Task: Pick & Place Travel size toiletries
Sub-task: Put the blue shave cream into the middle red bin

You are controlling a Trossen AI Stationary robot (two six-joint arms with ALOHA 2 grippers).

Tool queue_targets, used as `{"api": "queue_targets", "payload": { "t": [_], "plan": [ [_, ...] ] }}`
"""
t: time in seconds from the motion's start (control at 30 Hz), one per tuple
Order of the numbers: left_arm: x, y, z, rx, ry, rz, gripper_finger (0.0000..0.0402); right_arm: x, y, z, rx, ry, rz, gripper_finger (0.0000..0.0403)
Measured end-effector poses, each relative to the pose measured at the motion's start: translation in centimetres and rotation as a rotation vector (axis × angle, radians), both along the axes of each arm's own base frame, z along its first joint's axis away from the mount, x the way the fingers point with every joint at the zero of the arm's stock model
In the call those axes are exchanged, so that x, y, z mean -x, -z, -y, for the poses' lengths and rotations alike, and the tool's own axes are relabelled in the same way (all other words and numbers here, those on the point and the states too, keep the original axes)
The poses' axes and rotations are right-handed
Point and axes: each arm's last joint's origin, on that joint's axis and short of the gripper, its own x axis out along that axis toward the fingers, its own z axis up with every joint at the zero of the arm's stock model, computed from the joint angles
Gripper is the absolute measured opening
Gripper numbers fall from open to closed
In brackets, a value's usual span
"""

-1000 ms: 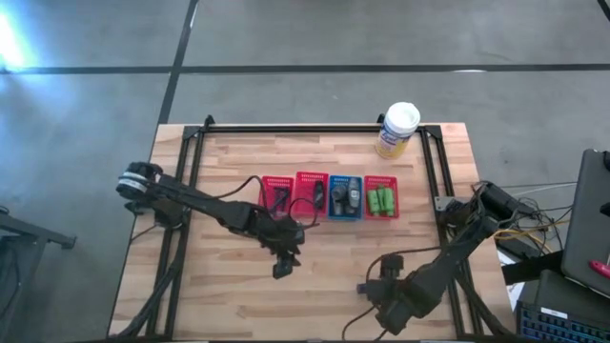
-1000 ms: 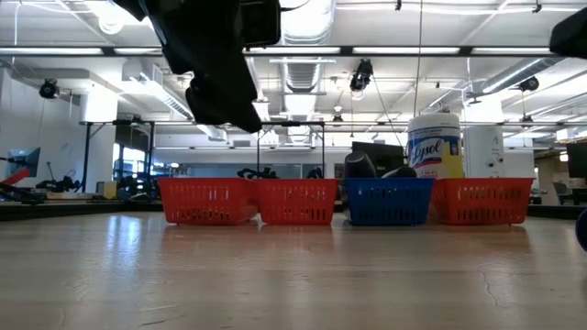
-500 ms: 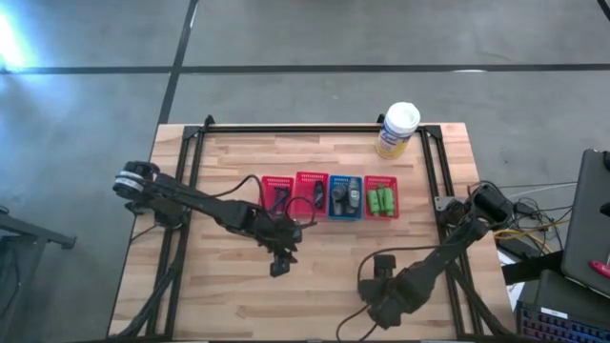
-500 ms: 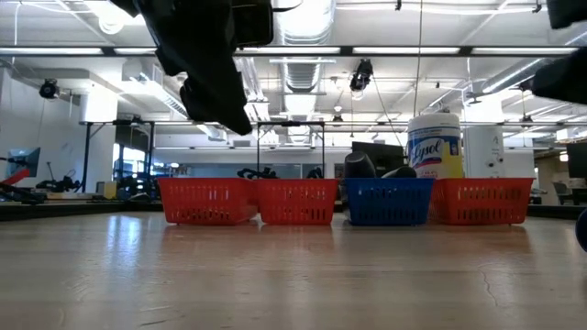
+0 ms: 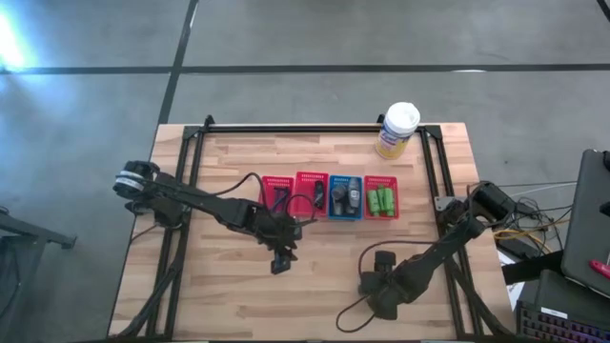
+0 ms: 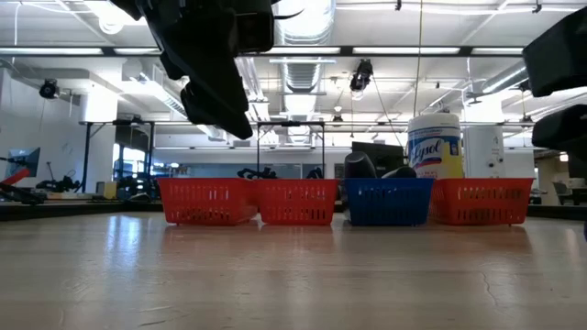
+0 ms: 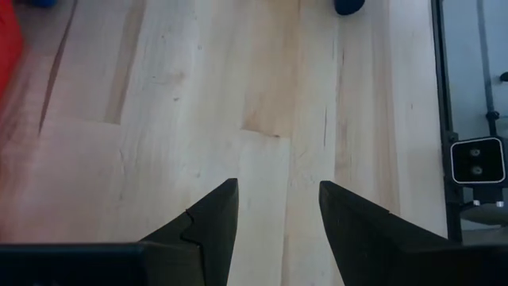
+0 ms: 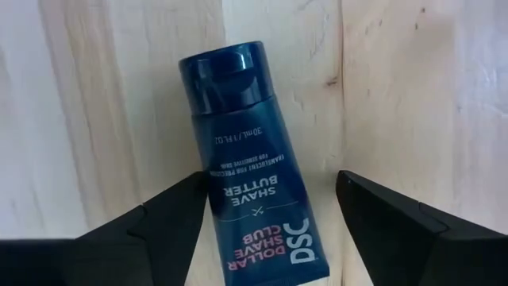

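Right tool (image 8: pixel 270 214) hangs low over the table (image 5: pixel 229 295), its fingers (image 8: pixel 151 226) apart on either side of a dark blue tube (image 8: pixel 246 159) that lies flat on the wood, well to the near side of the blue basket (image 5: pixel 345 198). Nothing is clamped yet; straddling it this way looks like the setup for a pinch across its width. The tube is glossy, with a round cap and white and red print. Left tool (image 7: pixel 274 218) hovers near the red baskets (image 5: pixel 294 193), fingers apart and empty. Green bottles (image 5: pixel 382 200) already sit in the red basket beside the blue one.
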Motion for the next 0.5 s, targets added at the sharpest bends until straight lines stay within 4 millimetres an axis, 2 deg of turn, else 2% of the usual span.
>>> {"api": "queue_targets", "payload": {
  "t": [0.1, 0.2, 0.5],
  "plan": [
    [0.0, 0.0, -0.2, 0.004, -0.012, -0.002, 0.0181, 0.0, 0.3, 0.0, -0.043, -0.015, 0.003, 0.0278],
    [-0.1, 0.0, -0.4, 0.002, -0.019, -0.001, 0.0181, 0.0, 0.2, -0.2, -0.055, -0.016, 0.016, 0.0254],
    [-0.4, -0.3, -0.6, -0.059, 0.027, 0.05, 0.0181, -0.2, -0.7, -0.1, -0.111, -0.012, 0.053, 0.0128]
  ]
}}
